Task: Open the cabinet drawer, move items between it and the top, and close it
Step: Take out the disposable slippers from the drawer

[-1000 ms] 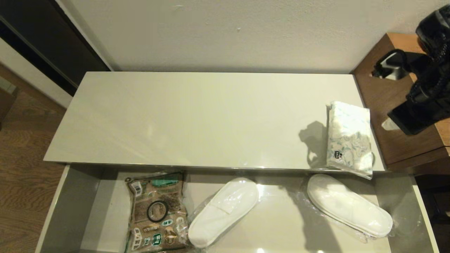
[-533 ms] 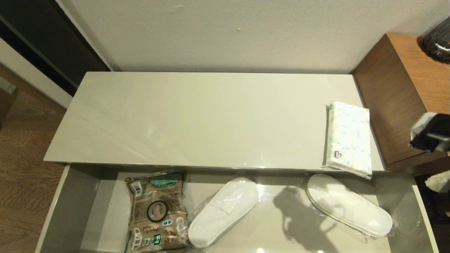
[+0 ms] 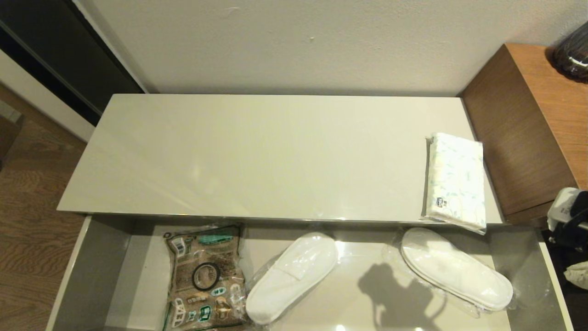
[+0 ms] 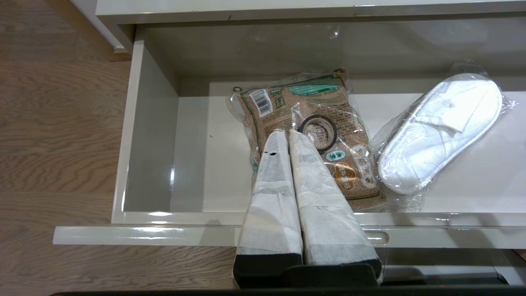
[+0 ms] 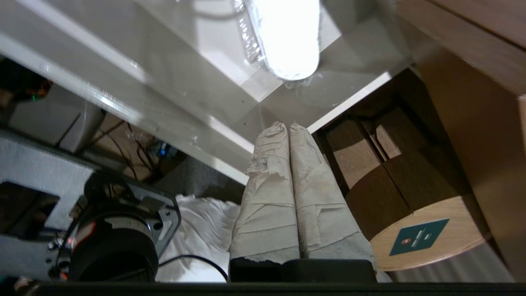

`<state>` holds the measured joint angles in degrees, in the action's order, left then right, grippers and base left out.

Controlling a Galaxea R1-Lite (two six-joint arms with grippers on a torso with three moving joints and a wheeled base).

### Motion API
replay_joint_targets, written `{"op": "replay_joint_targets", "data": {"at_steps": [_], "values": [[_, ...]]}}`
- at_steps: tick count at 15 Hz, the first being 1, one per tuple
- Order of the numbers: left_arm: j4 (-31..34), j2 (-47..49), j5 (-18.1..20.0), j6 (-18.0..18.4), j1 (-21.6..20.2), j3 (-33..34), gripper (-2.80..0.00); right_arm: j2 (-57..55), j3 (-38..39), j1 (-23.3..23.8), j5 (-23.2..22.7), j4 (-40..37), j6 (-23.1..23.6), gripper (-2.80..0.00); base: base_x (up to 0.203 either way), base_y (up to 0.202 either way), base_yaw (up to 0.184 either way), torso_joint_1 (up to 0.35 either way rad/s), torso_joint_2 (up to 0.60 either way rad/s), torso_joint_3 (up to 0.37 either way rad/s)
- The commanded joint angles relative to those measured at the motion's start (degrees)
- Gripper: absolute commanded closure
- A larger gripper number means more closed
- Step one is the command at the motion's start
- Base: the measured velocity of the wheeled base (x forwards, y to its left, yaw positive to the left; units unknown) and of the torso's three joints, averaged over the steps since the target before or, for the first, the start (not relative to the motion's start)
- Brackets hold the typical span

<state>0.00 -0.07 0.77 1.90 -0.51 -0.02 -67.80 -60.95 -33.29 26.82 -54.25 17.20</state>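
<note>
With the flat white tissue pack (image 3: 455, 180) laid at the right end of the glossy cream-white top (image 3: 257, 156), and both the right gripper (image 5: 287, 127) and the left gripper (image 4: 284, 135) pressed closed and empty, a plastic-wrapped white slipper (image 3: 455, 269) in the lower frame of the open cream-white drawer (image 3: 76, 271) is judged the next thing to be grasped.

White wall (image 3: 294, 41), wood floor (image 3: 27, 184), brown unit (image 3: 528, 128)

right gripper (image 5: 287, 127) has moved beside the cabinet drawer (image 3: 87, 257).

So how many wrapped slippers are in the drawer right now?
2. One slipper lies mid-drawer beside the brown printed bag; the other slipper lies toward the right end, below the tissue pack.
</note>
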Motion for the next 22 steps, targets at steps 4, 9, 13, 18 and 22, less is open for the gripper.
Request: {"op": "replay_joint_targets", "data": {"at_steps": [4,9,13,18,22], "values": [[0.0,0.1,0.0,0.0,0.0,0.0,0.0,-4.7,0.4,-2.7,-0.9,0.6,2.0,0.0,0.0,0.0,0.0,0.0,0.0,0.0],[0.0,0.1,0.0,0.0,0.0,-0.1,0.0,-10.9,3.5,-4.5,-1.8,6.5,1.7,0.0,0.0,0.0,0.0,0.0,0.0,0.0],[0.0,0.1,0.0,0.0,0.0,0.0,0.0,-13.4,9.7,-4.4,-1.8,7.9,-1.8,0.0,0.0,0.0,0.0,0.0,0.0,0.0],[0.0,0.1,0.0,0.0,0.0,0.0,0.0,-17.8,29.0,-4.4,-1.6,30.5,-9.9,0.0,0.0,0.0,0.0,0.0,0.0,0.0],[0.0,0.1,0.0,0.0,0.0,-0.1,0.0,-32.1,34.9,-4.1,1.4,50.7,-19.5,0.0,0.0,0.0,0.0,0.0,0.0,0.0]]}}
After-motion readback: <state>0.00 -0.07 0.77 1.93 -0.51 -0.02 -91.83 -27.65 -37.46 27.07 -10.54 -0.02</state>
